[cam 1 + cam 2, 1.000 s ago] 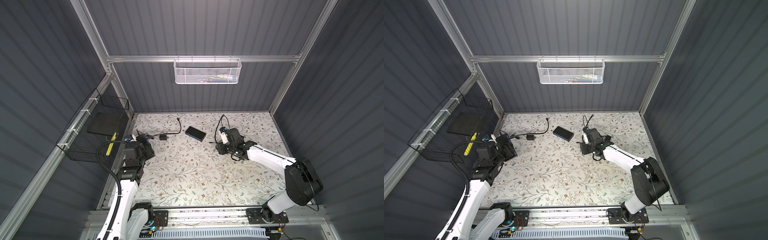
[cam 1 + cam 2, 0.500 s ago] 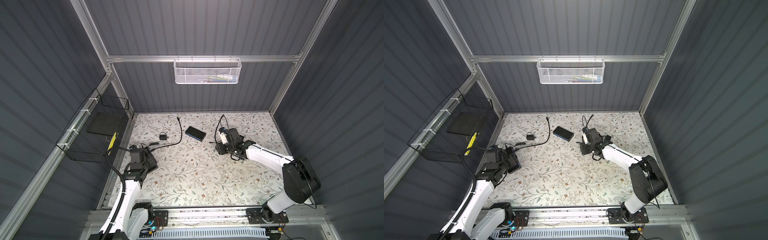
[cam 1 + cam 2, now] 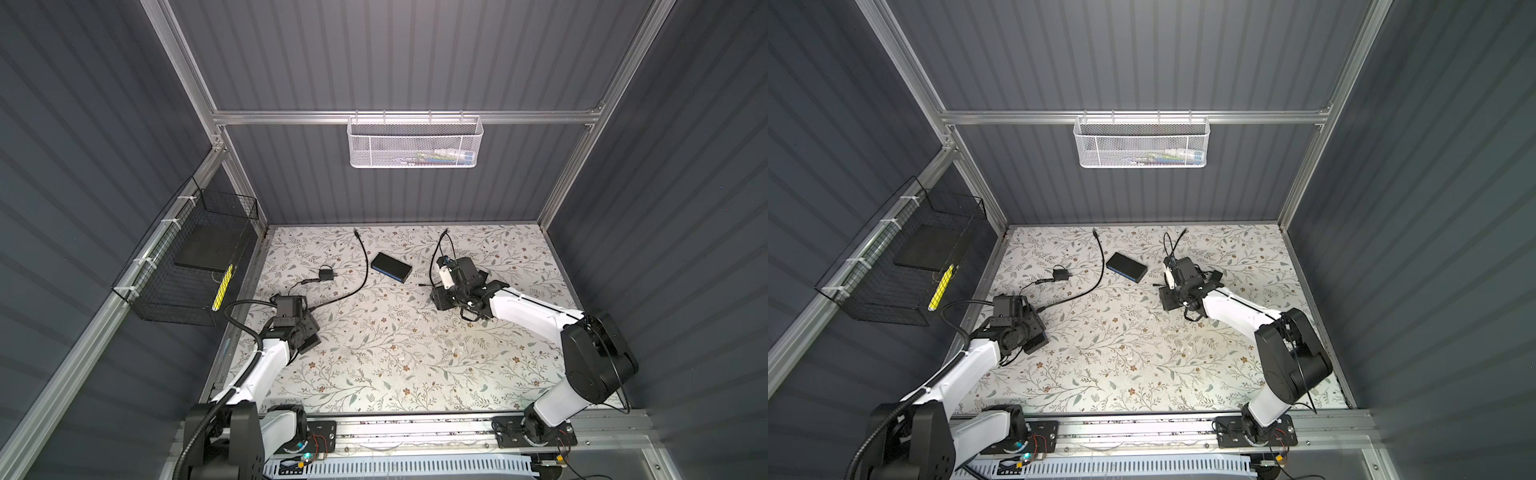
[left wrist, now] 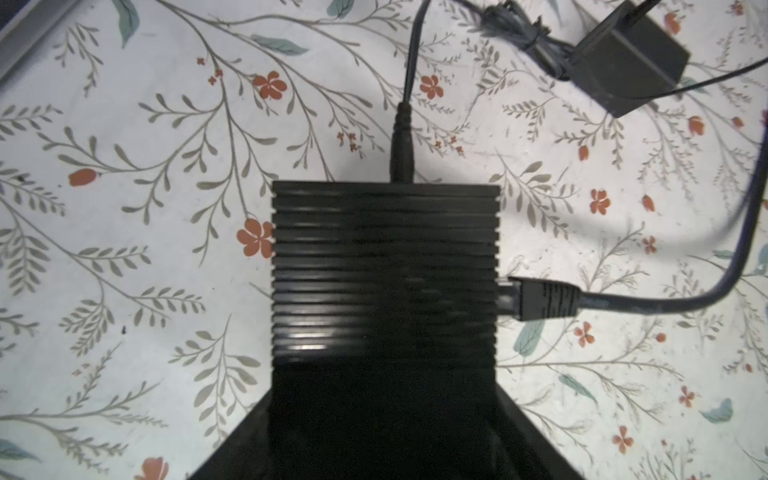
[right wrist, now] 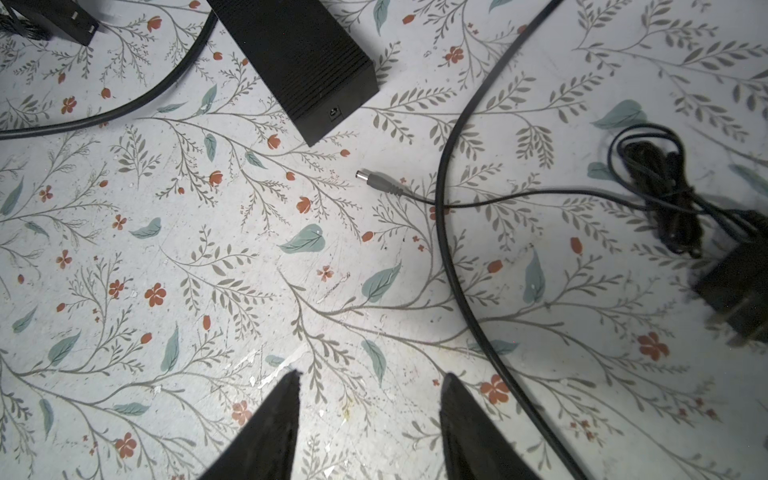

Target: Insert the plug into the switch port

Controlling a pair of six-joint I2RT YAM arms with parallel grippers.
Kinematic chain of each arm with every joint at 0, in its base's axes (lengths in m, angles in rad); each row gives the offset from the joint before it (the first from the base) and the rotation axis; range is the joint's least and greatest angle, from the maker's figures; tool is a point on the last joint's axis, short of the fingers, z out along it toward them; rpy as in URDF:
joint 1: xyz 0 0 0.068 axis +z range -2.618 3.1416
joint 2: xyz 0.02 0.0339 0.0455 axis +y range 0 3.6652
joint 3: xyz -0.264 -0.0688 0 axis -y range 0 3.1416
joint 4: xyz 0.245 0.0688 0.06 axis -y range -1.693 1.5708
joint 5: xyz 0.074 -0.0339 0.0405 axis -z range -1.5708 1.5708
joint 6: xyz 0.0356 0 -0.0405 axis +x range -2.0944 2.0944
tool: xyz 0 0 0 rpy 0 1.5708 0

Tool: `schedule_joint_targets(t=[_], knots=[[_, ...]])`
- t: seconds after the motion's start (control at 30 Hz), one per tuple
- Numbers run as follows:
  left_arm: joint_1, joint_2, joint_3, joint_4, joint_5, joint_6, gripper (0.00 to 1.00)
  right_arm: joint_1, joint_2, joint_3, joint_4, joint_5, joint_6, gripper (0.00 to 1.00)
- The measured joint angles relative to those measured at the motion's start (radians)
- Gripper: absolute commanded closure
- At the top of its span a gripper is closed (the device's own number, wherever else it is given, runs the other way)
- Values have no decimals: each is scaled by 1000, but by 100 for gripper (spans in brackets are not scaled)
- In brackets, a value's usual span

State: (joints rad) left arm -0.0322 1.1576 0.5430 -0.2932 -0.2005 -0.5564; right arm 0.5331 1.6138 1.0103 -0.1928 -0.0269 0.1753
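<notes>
The switch (image 3: 391, 267) (image 3: 1126, 266), a flat black box with a blue long face, lies at the back middle of the mat. In the right wrist view its end (image 5: 299, 54) shows the small switch port (image 5: 334, 112). The grey barrel plug (image 5: 374, 179) (image 3: 419, 285) lies loose on the mat, a short way from that port. My right gripper (image 5: 371, 380) (image 3: 442, 299) hangs open over the mat in front of the plug, holding nothing. My left gripper (image 4: 384, 374) (image 3: 305, 332) is shut on a second black ribbed box (image 4: 384, 270) with two cables plugged into it.
A power adapter (image 5: 731, 291) and its coiled cord (image 5: 665, 195) lie beside my right gripper. A thick black cable (image 5: 440, 208) curves past the plug. Another adapter (image 3: 327, 274) lies at the back left. A wire basket (image 3: 195, 266) hangs on the left wall.
My left arm has pulled back toward the front with its box, dragging the thick cable along. The right gripper has barely moved.
</notes>
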Motion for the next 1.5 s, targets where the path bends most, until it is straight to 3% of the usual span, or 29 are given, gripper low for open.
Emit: schedule_joint_targets(t=[0.27, 0.57, 0.77, 1.07, 1.23, 1.37, 1.5], knots=[[1, 159, 32, 29, -36, -43, 27, 0, 2, 0, -5, 0, -2, 44], [78, 279, 105, 89, -27, -39, 13, -7, -9, -42, -18, 10, -3, 43], [80, 246, 134, 84, -20, 4, 7, -28, -28, -54, -29, 16, -3, 42], [62, 39, 174, 18, 4, 96, 3, -108, -60, -55, -50, 16, 9, 37], [-8, -25, 238, -27, 5, 147, 5, -183, -56, -39, -77, 19, 37, 37], [-164, 10, 330, -39, -36, 206, 8, -204, 11, 66, -131, 11, 31, 38], [-315, 130, 416, -8, -69, 284, 11, -198, 101, 174, -175, -23, -6, 41]])
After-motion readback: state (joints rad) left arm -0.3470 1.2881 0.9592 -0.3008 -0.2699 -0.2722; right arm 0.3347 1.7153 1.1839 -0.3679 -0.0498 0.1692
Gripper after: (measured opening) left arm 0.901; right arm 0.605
